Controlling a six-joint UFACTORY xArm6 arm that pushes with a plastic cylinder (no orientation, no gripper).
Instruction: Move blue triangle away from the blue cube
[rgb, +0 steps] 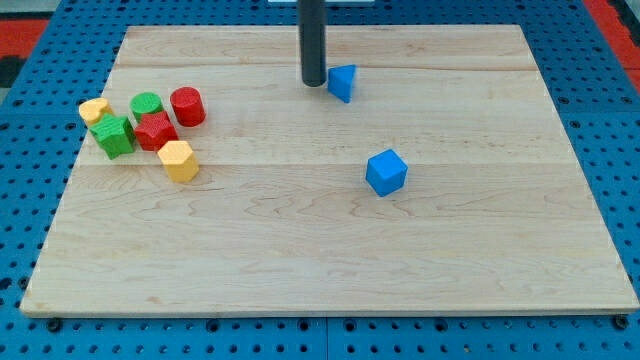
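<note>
The blue triangle (343, 82) lies near the view's top, about at the board's middle. The blue cube (386, 172) sits lower and to the view's right of it, well apart. My tip (313, 83) stands on the board just at the view's left of the blue triangle, close to it or touching it; I cannot tell which.
A cluster at the view's left holds a yellow block (94, 110), a green cylinder (146, 105), a red cylinder (187, 106), a green block (115, 136), a red block (155, 131) and a yellow hexagonal block (179, 160). The wooden board (300, 260) lies on a blue pegboard.
</note>
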